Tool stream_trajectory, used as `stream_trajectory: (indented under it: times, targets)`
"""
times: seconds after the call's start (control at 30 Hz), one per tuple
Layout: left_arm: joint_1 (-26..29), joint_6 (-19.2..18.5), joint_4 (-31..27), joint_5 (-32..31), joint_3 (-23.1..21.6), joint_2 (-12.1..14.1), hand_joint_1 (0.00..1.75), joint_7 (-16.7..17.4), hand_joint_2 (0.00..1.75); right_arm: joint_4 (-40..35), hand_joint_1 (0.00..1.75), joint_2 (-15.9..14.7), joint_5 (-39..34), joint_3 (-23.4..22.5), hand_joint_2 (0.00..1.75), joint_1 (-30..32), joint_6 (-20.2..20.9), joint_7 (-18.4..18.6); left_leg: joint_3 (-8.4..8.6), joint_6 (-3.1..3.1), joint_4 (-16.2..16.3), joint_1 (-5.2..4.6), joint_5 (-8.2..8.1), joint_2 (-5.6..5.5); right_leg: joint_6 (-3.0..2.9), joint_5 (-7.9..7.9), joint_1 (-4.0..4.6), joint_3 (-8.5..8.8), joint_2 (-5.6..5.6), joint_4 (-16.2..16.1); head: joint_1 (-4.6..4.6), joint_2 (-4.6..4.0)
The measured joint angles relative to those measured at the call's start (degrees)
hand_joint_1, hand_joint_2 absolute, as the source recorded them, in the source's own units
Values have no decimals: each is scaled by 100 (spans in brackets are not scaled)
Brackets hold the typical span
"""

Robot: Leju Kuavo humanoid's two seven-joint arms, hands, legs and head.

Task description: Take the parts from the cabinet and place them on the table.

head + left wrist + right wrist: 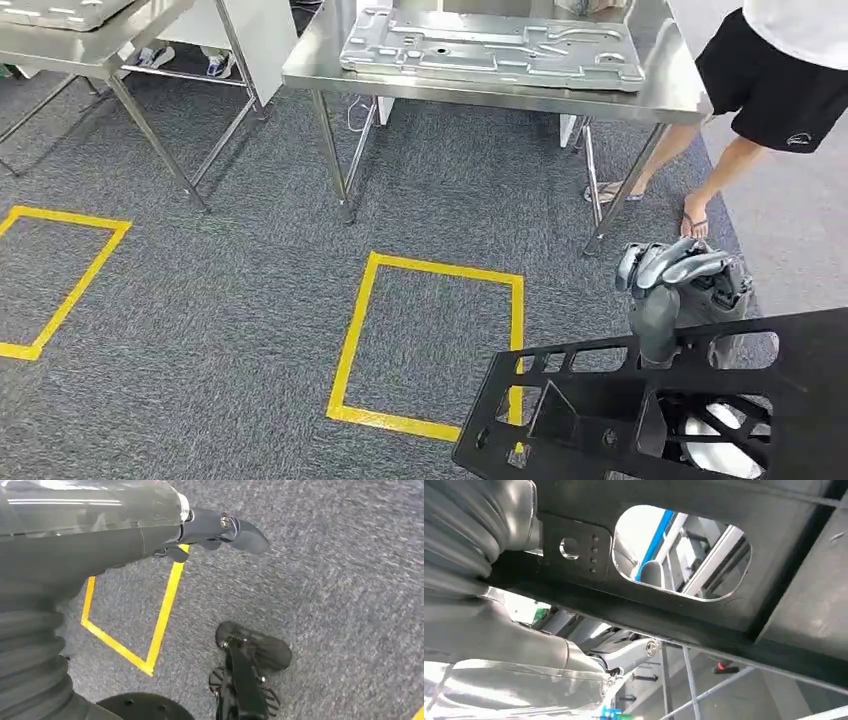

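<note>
A black flat part [620,410] with several cut-outs hangs at the lower right of the head view. My right hand [680,275] grips its upper edge, thumb pressed on the face and fingers curled over the top. In the right wrist view the same black part [704,625] spans the picture, with an oval hole in it, and my right hand [499,630] lies against it. Ahead stands a steel table [320,62] bearing a grey stamped metal part [490,45]. My left hand [220,527] hangs over the carpet, fingers stretched out and holding nothing.
A person [775,75] in black shorts and sandals stands by the table's right end. A second steel table [95,50] stands at the far left. Two yellow tape squares [430,340] [50,275] mark the grey carpet between me and the tables.
</note>
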Motion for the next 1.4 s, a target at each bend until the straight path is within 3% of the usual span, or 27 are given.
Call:
stream_trajectory:
  times: [0.07,0.13,0.2,0.23,0.27,0.3,0.33,0.37,0.43,0.47,0.57,0.63,0.67,0.73,0.77,0.8,0.83,0.87,0.93,0.97,1.1,1.17,1.27,1.3,1.33,1.37,1.4]
  targets:
    - [20,-4,0,0,0,-4,0,-9,175,0,175,-28,0,-2,175,5,-28,-2,-11,56,6,-27,2,-3,65,11,-17,4,1,-17,-7,0]
    - [19,-11,0,0,0,-28,0,-20,175,-2,175,-35,31,-13,175,21,-44,-2,23,138,-63,23,62,11,139,-63,-33,-5,3,60,-7,0]
    - [11,-22,0,0,0,-28,0,-35,175,-4,175,-44,94,-20,175,26,-31,-4,12,169,-65,26,69,13,188,-441,-43,-275,3,643,35,0]
    - [5,-22,0,2,0,-31,0,-37,175,-2,175,-44,127,-20,175,38,-26,-4,5,176,-63,17,72,13,213,-683,-58,-526,3,1174,30,0]
    - [6,-24,0,2,0,-31,0,-39,175,0,175,-44,155,-17,175,48,-22,-4,-5,177,-55,13,72,14,227,-812,-60,-707,3,1544,31,0]
    - [8,-24,0,2,2,-31,0,-41,175,11,175,-44,177,-13,175,60,0,-2,-10,176,-51,13,71,13,232,-818,-63,-824,2,1765,33,0]
    - [8,-24,0,2,2,-35,0,-41,175,22,175,-44,186,-11,175,63,11,-2,-7,174,-50,13,69,10,233,-684,-69,-786,1,1659,33,0]
    - [6,-24,0,2,2,-42,0,-41,175,31,175,-44,201,-4,175,63,26,-2,-1,171,-47,13,64,6,227,-459,-75,-634,1,1327,30,0]
    - [4,-26,0,2,2,-66,0,-41,175,37,175,-44,219,-2,175,59,50,-2,24,141,-37,13,41,-3,179,67,-74,-78,-1,182,35,0]
    - [2,-28,0,2,2,-72,0,-44,175,39,175,-44,223,0,175,55,55,-2,15,119,-27,-19,27,-5,150,-24,-51,5,0,14,33,0]
    - [3,-48,0,-22,2,-76,0,-52,175,55,175,-42,184,-4,175,51,100,-2,-6,30,-29,-7,26,-6,58,0,-6,-47,14,16,26,0]
    - [-4,-79,0,-50,2,-72,0,-68,175,83,175,-44,64,-44,175,-11,194,-2,-19,-39,17,0,-24,-2,-28,46,-68,-20,4,-55,24,0]
    - [-4,-94,0,-59,2,-74,0,-90,175,107,175,-44,-11,-72,175,-88,229,-2,-100,-71,226,-1,-175,2,-52,46,-65,-14,2,-64,16,0]
    - [1,-129,0,-94,2,-72,0,-122,175,204,175,-44,-149,-96,175,-251,278,-2,-524,-110,1119,17,-648,2,-92,49,-55,-29,-2,-61,0,0]
    - [5,-133,0,-94,2,-70,0,-138,175,263,175,-44,-199,-101,175,-310,278,-2,-742,-124,1562,19,-809,2,-95,48,-50,-34,-2,-57,0,0]
    - [14,-142,0,-94,2,-70,0,-149,175,358,175,-46,-251,-99,175,-373,278,-2,-888,-131,1850,20,-849,2,-95,47,-49,-37,-3,-51,0,0]
    - [23,-149,0,-94,2,-66,0,-157,175,433,175,-44,-284,-98,175,-439,278,0,-876,-129,1806,22,-743,2,-95,46,-50,-33,-3,-47,0,0]
    - [29,-166,0,-94,2,-52,0,-170,175,514,175,-44,-315,-94,175,-518,273,0,-757,-122,1536,25,-548,3,-94,45,-50,-28,1,-43,-2,0]
    - [24,-201,0,-96,2,-22,0,-208,175,656,175,-44,-359,-79,175,-692,269,0,-232,-84,430,33,8,7,-65,27,-51,-9,6,-24,-2,0]
    - [16,-208,0,-98,2,-18,0,-216,175,695,175,-44,-369,-79,175,-752,267,0,-71,-53,76,20,23,8,-31,11,-26,-14,4,-9,2,0]
    - [25,-208,0,-98,2,-7,0,-221,175,854,175,-42,-369,-63,175,-880,267,0,-87,76,36,-20,48,-12,104,31,-24,-46,-4,0,11,0]
    - [23,-212,0,-98,2,-7,0,-221,175,894,175,-44,-369,-63,175,-929,265,-2,-65,152,-23,24,97,-3,166,-117,-44,-98,1,154,22,0]
    - [20,-216,0,-101,2,-4,0,-229,175,960,175,-42,-369,-59,175,-960,247,-2,-84,183,-20,13,97,0,224,-752,-65,-701,0,1451,33,0]
    - [20,-219,0,-103,2,0,0,-240,175,990,175,-39,-367,-50,175,-962,229,-2,-91,184,-13,9,96,0,230,-829,-65,-861,0,1769,39,0]
    - [20,-223,0,-109,2,2,0,-243,175,1021,175,-28,-356,-37,175,-978,205,-2,-90,185,-10,8,95,-2,227,-773,-65,-899,0,1823,35,0]
    - [15,-223,0,-114,2,2,0,-247,175,1049,175,-13,-332,-17,175,-1005,170,-2,-86,182,-6,5,92,-5,216,-597,-64,-798,0,1597,39,0]
    - [9,-223,0,-129,2,0,0,-249,175,1069,175,15,-275,4,175,-1042,128,13,-78,178,-1,4,86,-7,194,-335,-63,-578,0,1132,35,0]
